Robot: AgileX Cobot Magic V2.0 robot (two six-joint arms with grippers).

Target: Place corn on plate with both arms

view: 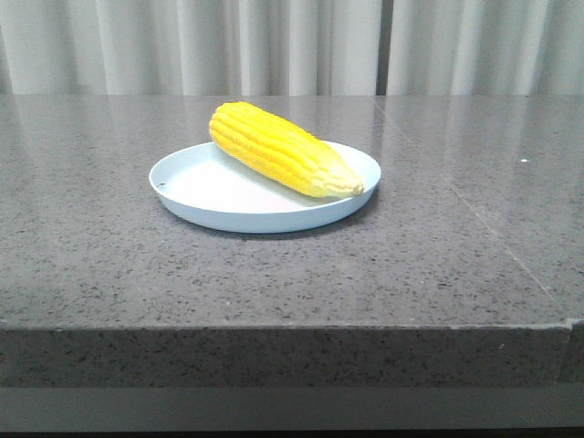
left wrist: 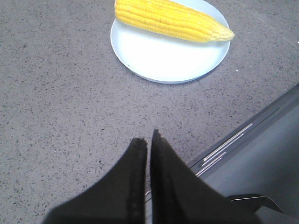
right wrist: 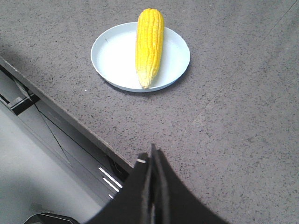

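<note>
The yellow corn (view: 283,149) lies across the pale blue plate (view: 210,196) in the middle of the grey stone table, its paler tip over the plate's right rim. It also shows in the left wrist view (left wrist: 170,19) on the plate (left wrist: 163,58) and in the right wrist view (right wrist: 149,44) on the plate (right wrist: 112,53). My left gripper (left wrist: 148,137) is shut and empty, well back from the plate near the table's front edge. My right gripper (right wrist: 150,156) is shut and empty, also back at the front edge. Neither gripper shows in the front view.
The table's front edge (view: 292,327) runs across the front view. Below it are a grey frame and floor in the left wrist view (left wrist: 261,154) and the right wrist view (right wrist: 46,140). White curtains (view: 292,46) hang behind the table.
</note>
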